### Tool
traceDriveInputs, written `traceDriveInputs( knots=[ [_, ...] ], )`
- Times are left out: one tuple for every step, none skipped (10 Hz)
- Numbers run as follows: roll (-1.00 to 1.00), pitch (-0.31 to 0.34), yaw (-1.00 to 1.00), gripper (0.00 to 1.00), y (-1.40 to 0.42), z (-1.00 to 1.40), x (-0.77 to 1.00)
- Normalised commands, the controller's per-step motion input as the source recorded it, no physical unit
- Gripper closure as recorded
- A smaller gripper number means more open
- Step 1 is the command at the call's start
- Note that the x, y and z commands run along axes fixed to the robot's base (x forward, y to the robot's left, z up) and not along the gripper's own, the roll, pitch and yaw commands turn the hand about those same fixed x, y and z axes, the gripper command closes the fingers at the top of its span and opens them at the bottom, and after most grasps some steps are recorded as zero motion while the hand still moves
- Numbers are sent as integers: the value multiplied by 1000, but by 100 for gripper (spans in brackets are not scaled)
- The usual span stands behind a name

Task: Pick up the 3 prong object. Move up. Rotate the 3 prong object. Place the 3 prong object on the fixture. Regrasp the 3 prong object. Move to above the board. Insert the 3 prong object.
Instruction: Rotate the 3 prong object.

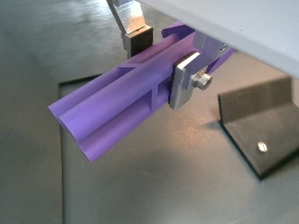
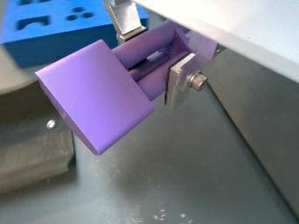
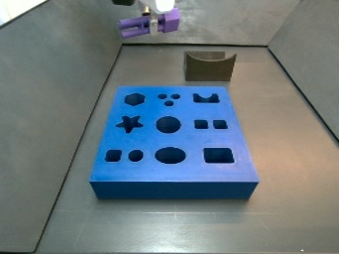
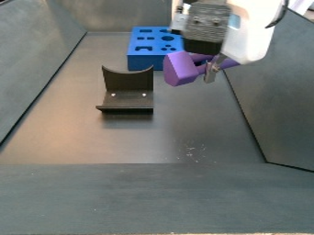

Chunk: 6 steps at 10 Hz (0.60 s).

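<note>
— Where is the 3 prong object [image 2: 100,101] seen?

— It is gripped between the silver fingers [image 1: 187,80] of the claw [image 1: 163,54] and carried clear of the surface [image 4: 185,128], lying roughly level, as both side views show.

— And the rest?

— The fixture [image 4: 125,90] is seen below and to one side of the claw, apart from it. The board [image 3: 172,139] is laid flat, well apart from the claw [image 3: 149,22].

Gripper [image 4: 196,62] raised (off floor), fingers [image 1: 187,80] clamped on 3 prong object [image 1: 117,109].
</note>
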Motion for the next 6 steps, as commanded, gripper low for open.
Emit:
traceDriveInputs(
  knots=[
    [2, -4, -1000, 100, 20, -40, 27],
    [2, -4, -1000, 100, 20, -40, 27],
    [2, -5, -1000, 100, 20, -40, 27],
    [2, -5, -1000, 100, 20, -40, 26],
    [2, -5, -1000, 100, 20, -41, 26],
    [2, -5, -1000, 100, 20, -41, 26]
  ],
)
